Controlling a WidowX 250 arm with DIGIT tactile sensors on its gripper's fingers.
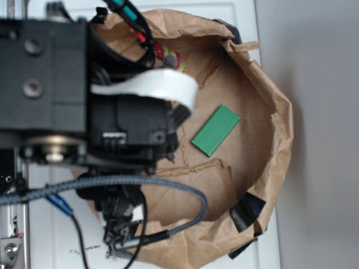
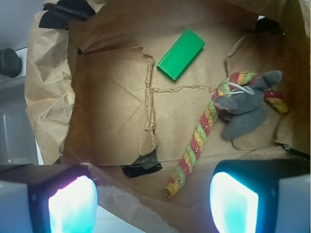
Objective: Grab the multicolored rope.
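The multicolored rope (image 2: 199,133), twisted red, yellow and light green, lies on the floor of a brown paper bag (image 2: 51,104). In the wrist view it runs from a yellow end at the lower middle up to the right, then hooks over. A floppy grey cloth piece (image 2: 245,109) lies over that hooked end. My gripper (image 2: 154,208) is open, with its two glowing pads (image 2: 73,206) at the bottom corners and nothing between them. It hangs above the bag's near wall, short of the rope's yellow end. In the exterior view only a red and yellow bit of the rope (image 1: 172,58) shows beside the arm.
A flat green rectangular block (image 2: 181,54) (image 1: 216,130) lies on the bag floor, apart from the rope. Crumpled bag walls (image 1: 277,129) ring the floor. Black tape (image 2: 142,165) patches the near wall. The arm's black body (image 1: 84,95) and its cables hide the left of the exterior view.
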